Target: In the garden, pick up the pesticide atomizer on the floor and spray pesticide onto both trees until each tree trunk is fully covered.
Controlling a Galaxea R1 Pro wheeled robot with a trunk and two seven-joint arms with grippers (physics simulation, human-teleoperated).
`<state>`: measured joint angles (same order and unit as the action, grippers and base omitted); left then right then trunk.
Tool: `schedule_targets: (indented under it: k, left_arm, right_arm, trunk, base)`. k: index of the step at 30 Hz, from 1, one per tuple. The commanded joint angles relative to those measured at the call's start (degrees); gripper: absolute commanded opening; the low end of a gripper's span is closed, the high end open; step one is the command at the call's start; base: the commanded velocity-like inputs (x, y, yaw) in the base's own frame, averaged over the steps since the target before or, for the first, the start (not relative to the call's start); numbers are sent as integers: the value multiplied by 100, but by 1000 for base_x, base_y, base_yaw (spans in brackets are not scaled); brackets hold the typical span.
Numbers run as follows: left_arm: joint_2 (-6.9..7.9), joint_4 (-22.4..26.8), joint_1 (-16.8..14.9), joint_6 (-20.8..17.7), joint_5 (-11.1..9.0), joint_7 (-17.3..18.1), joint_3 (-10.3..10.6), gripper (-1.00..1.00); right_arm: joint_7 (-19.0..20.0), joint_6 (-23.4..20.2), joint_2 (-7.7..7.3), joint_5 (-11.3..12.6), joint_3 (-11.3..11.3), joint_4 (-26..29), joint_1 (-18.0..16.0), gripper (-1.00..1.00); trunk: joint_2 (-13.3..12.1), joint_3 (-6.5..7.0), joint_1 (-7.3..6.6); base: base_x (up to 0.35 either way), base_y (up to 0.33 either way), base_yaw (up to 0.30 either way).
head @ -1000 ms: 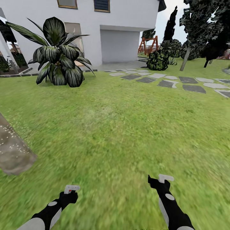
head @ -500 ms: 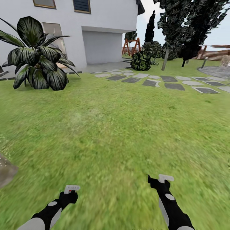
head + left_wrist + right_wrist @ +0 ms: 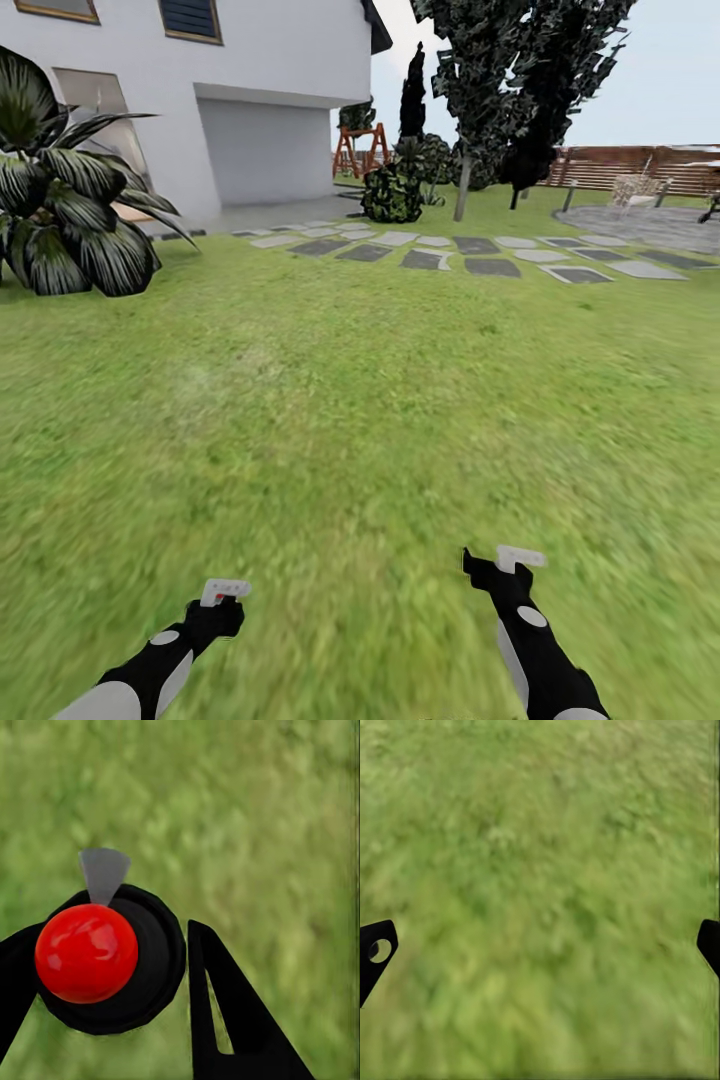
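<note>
L gripper (image 3: pixel 112 967) fingers clenched on the small dark pesticide atomizer w/ red dome top (image 3: pixel 86 952), held low at 7 o'clock in head view. R gripper (image 3: pixel 540 945) fingers released wide, nothing between, at 5 o'clock over blurry green grass floor (image 3: pixel 360 420). Step, by my read: carrying atomizer, looking for a thick grey-brown trunk. Dark-foliage trees (image 3: pixel 520 70) stand at 1 o'clock, far off. Next: drive closer, aim nozzle at trunk.

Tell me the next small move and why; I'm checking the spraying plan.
Probably keep turning the base to find a thick trunk. The left gripper already holds the atomizer between its jaws, the right gripper is open over grass, and no thick bare trunk stands within spraying range.
</note>
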<state>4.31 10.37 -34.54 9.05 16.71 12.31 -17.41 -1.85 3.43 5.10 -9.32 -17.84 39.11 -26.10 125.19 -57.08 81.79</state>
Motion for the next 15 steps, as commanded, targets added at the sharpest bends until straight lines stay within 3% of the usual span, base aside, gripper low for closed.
schedule_targets:
  k: [1,11,15]
  left_arm:
    - [-2,0,0,-3,-1,0,1,-100]
    - [0,0,0,-9,-1,0,1,-100]
    - [0,0,0,-9,-1,0,1,-100]
  right_arm:
    - [0,0,0,0,0,0,0,100]
    - [-7,8,0,0,0,0,0,100]
    - [-23,168,0,8,-8,-2,0,100]
  trunk:
    - [0,4,0]
    - [-401,202,-220]
    - [-562,274,-307]
  base:
    - [0,0,-290]
    - [0,0,-295]
    - [0,0,-93]
